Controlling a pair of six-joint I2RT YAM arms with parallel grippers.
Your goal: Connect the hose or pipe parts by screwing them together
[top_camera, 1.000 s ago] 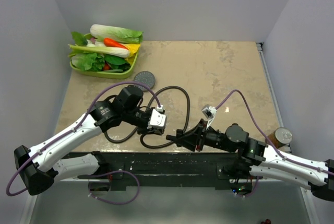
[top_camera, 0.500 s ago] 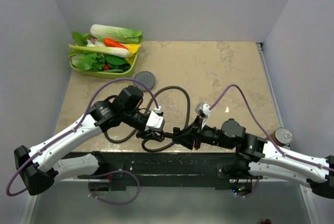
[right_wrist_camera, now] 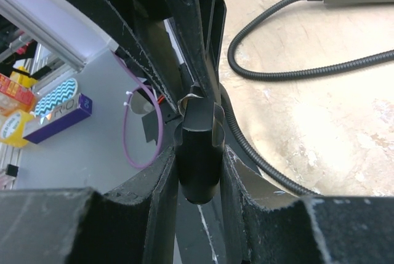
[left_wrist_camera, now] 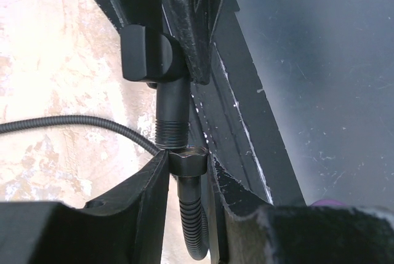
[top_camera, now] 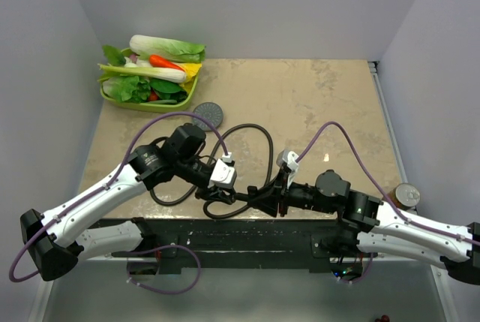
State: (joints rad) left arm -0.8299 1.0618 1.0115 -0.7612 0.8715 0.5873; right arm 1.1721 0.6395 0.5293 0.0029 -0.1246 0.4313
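Since one second ago your right gripper (top_camera: 262,199) has travelled to the left and your left gripper (top_camera: 216,191) has turned downward, so the two now meet above the near edge of the table (top_camera: 322,104). You hold the hose nut (left_wrist_camera: 188,162) clamped between the left jaws. The hose (top_camera: 264,145) leaves below the nut and makes a wide loop on the table. Your right jaws are clamped on a pipe fitting (right_wrist_camera: 198,165), a short dark piece. Its threaded end (left_wrist_camera: 171,116) points straight at the nut and touches its top, but off to one side of its centre. Most of the thread is bare above the nut. A round dark grey disc (top_camera: 208,114) lies well apart, on the table near the vegetable basket (top_camera: 111,97). Whether it belongs to the pipe fitting, I cannot tell.
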